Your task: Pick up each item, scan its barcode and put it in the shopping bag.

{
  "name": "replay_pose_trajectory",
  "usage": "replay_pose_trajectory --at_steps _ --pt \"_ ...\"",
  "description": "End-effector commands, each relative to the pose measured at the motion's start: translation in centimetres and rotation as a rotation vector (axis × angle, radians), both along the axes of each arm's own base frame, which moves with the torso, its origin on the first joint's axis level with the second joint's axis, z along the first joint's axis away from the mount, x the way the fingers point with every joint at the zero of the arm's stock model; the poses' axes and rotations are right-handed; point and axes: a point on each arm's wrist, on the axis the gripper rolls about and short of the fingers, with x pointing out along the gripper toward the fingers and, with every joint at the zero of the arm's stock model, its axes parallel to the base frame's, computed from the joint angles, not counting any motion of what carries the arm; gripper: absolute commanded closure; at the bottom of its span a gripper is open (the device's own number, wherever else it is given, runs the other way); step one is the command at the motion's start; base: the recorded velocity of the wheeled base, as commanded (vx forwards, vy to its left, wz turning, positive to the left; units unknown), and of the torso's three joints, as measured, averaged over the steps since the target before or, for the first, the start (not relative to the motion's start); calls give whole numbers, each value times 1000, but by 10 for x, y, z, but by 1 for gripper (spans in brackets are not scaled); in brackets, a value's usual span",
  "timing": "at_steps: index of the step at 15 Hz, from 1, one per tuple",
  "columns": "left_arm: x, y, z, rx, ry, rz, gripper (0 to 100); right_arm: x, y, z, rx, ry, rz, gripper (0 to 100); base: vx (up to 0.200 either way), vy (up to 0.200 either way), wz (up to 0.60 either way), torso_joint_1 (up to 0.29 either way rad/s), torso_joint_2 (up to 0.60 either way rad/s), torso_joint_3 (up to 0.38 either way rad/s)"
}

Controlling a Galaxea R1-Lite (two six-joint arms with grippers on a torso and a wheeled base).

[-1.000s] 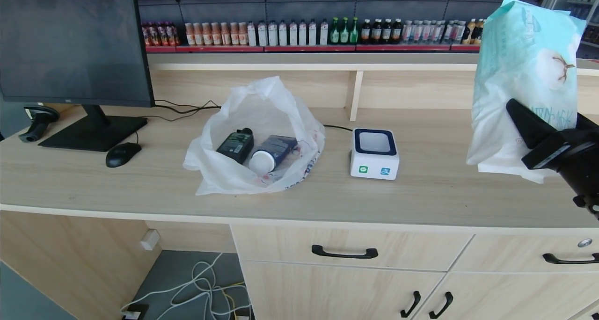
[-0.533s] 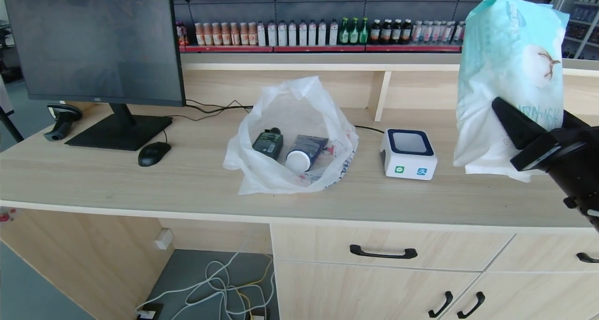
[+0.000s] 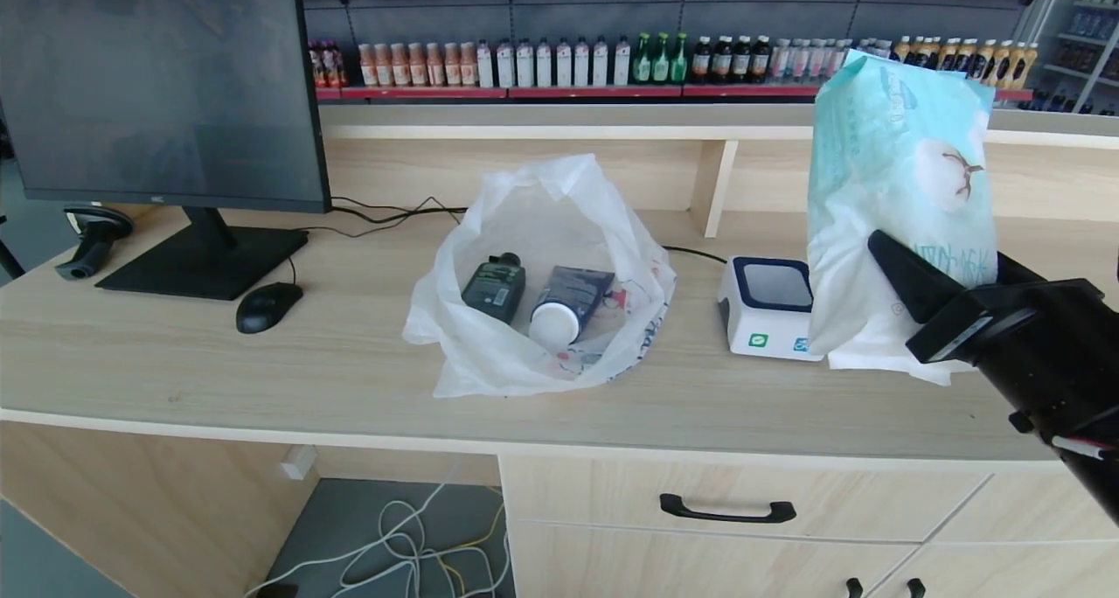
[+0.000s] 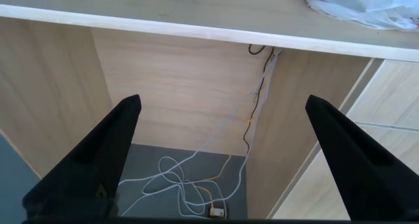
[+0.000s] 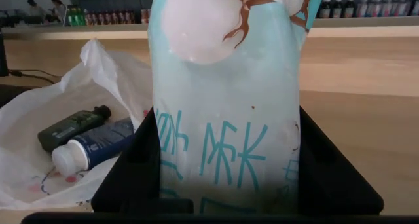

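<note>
Bottle and tube are in bag. Right end effector grasps pack by scanner; scan and bagging left. Left end effector released.

Counter: shopping bag, scanner, monitor, mouse

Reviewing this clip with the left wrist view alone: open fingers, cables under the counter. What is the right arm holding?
Observer: The right gripper is shut on a teal pack, held upright.
Operator: Where is it relative to the scanner?
Observer: On the robot's right of the white scanner, covering its right edge in the head view.
Operator: Anything in the shopping bag?
Observer: A dark bottle and a white-capped tube lie inside the shopping bag.
</note>
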Motion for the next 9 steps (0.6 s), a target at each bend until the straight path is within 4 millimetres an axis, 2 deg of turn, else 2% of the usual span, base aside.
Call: replay_pose_trajectory --at_steps 1,6,9 --pt "0 0 0 0 -1 1 0 4 4 -1 -4 5 8 100 0 0 0 0 0 0" --pt "0 0 0 0 -1 1 0 27 14 4 54 18 -21 100 0 0 0 0 0 0" --pt "0 0 0 2 -1 -1 0 48 24 -5 70 59 -51 100 0 0 0 0 0 0"
